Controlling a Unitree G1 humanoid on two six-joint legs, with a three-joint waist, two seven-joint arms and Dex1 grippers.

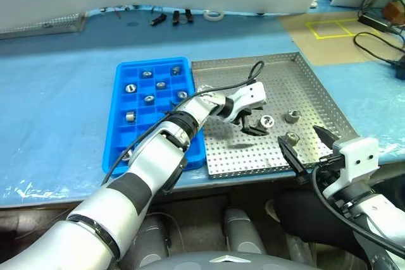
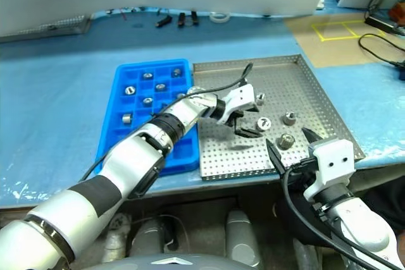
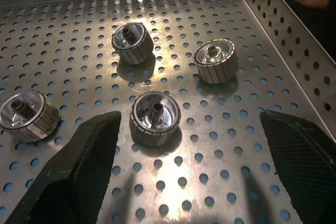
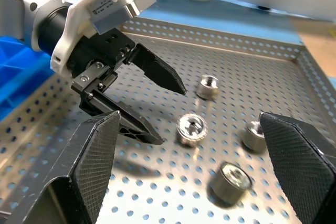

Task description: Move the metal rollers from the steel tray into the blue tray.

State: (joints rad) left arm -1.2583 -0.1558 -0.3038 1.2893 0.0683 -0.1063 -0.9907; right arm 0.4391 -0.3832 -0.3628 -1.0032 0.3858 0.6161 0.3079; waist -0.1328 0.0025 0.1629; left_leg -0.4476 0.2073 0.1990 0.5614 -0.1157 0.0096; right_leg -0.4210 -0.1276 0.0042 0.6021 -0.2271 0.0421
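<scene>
Jaws wide and empty on both the right gripper (image 1: 302, 145) and the left gripper (image 4: 146, 100). Four metal rollers (image 3: 154, 117) lie in the steel tray (image 1: 316, 93), beside the blue tray (image 1: 120, 102). They look hard, smooth, apt to roll: pinch the ribbed flanks.

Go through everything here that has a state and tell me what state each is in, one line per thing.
Left gripper: open, empty, over the steel tray.
Right gripper: open, empty, at the steel tray's near edge.
Steel tray: four rollers loose on its floor.
Blue tray: several compartments hold a roller, others empty.
Roller nearest the left gripper: on end, hole up, not gripped.
</scene>
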